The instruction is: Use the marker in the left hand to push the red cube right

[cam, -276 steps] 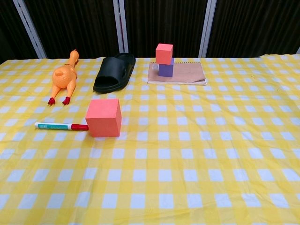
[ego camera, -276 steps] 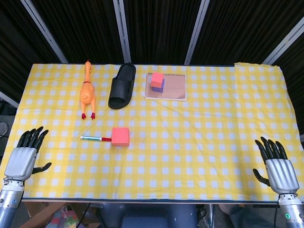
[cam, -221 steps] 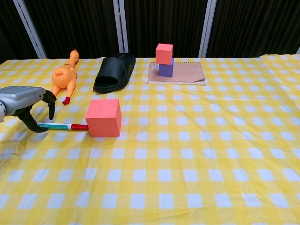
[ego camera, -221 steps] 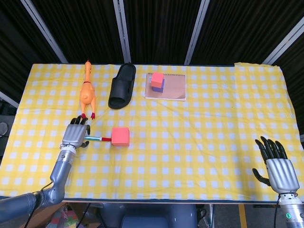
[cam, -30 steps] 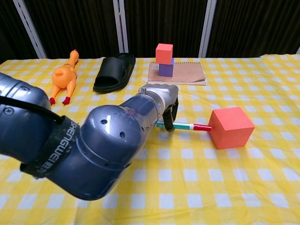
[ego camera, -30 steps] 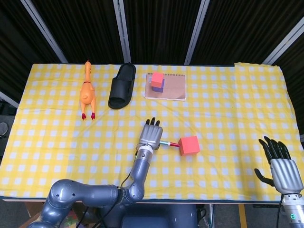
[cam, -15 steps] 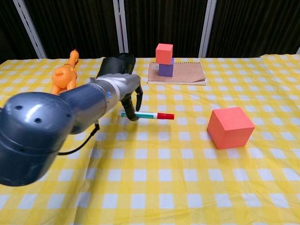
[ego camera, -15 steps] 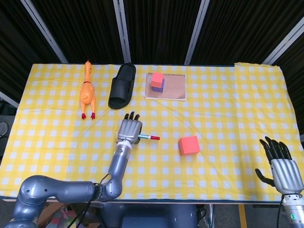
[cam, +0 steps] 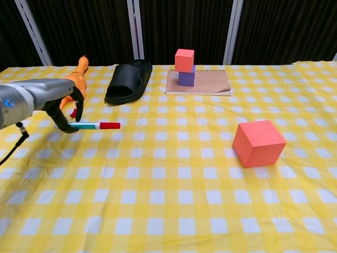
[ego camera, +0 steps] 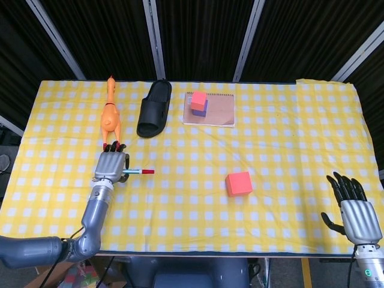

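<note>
Left hand (ego camera: 111, 165) grips the marker (cam: 97, 126) near the table's left edge, cube (ego camera: 239, 183) well apart; setting down, it could clip the chicken (ego camera: 110, 116). Right hand (ego camera: 355, 213) spread, idle.

Rubber chicken (ego camera: 110, 114), black slipper (ego camera: 154, 108), notebook (ego camera: 219, 110) bearing stacked blocks (ego camera: 199, 104).
</note>
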